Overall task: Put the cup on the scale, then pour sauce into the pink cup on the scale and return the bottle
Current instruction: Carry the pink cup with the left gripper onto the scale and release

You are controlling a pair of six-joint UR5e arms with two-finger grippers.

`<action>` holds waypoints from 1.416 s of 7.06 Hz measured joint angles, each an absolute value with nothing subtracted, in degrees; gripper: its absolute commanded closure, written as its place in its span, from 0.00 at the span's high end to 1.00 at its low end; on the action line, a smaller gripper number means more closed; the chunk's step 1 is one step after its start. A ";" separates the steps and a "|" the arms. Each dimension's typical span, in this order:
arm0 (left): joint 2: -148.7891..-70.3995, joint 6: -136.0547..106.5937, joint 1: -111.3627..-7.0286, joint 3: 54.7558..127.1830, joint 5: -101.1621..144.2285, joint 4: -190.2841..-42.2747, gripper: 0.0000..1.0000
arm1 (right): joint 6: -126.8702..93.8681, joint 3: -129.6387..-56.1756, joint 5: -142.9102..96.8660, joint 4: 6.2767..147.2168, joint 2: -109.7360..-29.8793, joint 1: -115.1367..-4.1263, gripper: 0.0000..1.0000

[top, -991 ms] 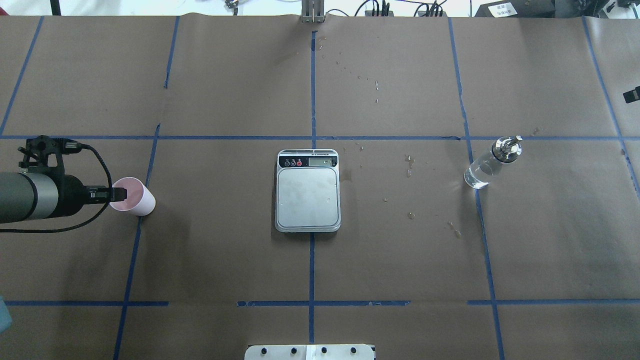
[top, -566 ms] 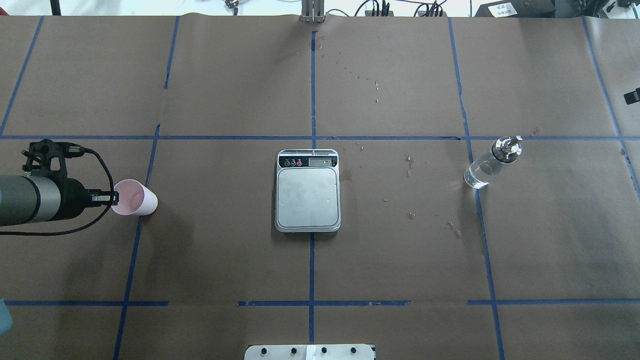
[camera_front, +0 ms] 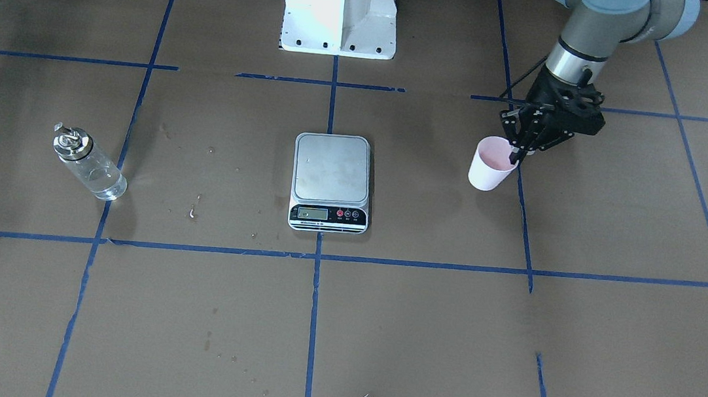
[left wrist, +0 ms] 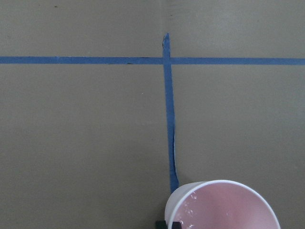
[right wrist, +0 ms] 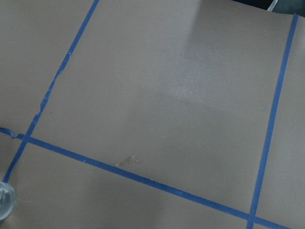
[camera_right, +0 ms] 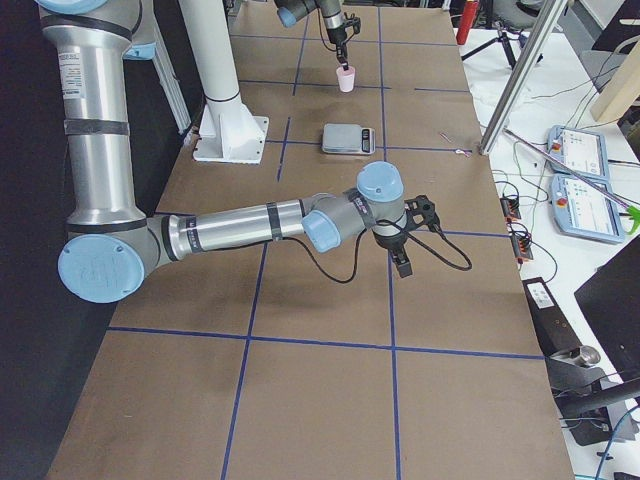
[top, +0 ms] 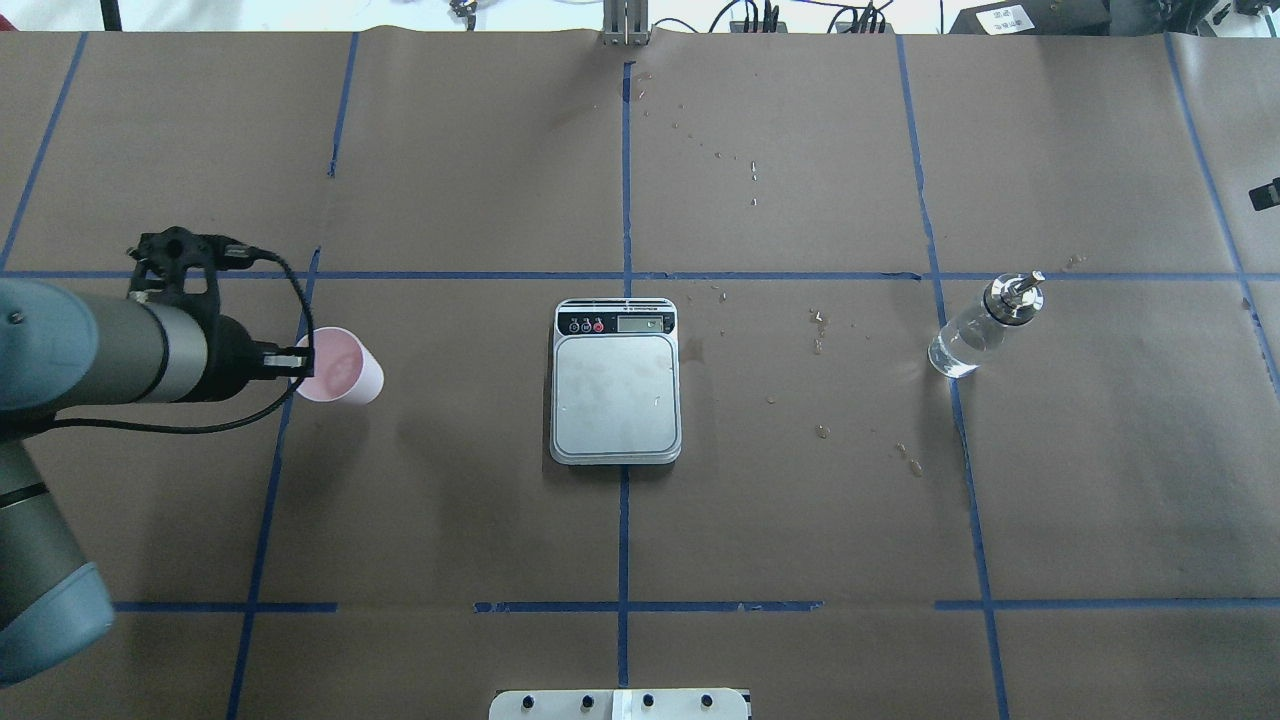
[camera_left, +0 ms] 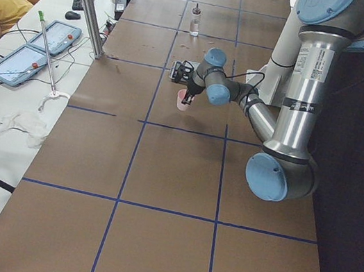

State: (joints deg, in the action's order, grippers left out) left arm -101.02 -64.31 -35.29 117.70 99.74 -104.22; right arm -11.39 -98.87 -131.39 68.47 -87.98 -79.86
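While the left gripper (camera_front: 516,155) pinches the cup (camera_front: 487,170) by its rim, step one's underway. Next up: land it upright, centred-ish, on the scale (camera_front: 331,168).

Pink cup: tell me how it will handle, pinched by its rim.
The cup looks thin-walled and empty, so probably light and easily crushed. The left gripper pinches just one side of its rim, so it may tilt or slip. Its narrow base could make it tippy on the scale.
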 measured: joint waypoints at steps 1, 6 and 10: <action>-110.70 -66.15 -33.92 116.68 100.01 -95.19 0.00 | -11.42 -98.92 -131.40 68.47 -88.16 -79.88 1.00; -132.35 -74.67 -29.18 100.71 100.32 -89.83 0.00 | -11.58 -98.92 -131.40 68.47 -88.70 -79.89 1.00; -133.11 -74.56 -27.82 97.32 100.02 -91.98 0.45 | -11.60 -98.88 -131.40 68.47 -88.77 -79.89 1.00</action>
State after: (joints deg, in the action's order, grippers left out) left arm -133.11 -74.56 -27.82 97.32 100.02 -91.98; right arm -11.60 -98.88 -131.40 68.47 -88.77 -79.89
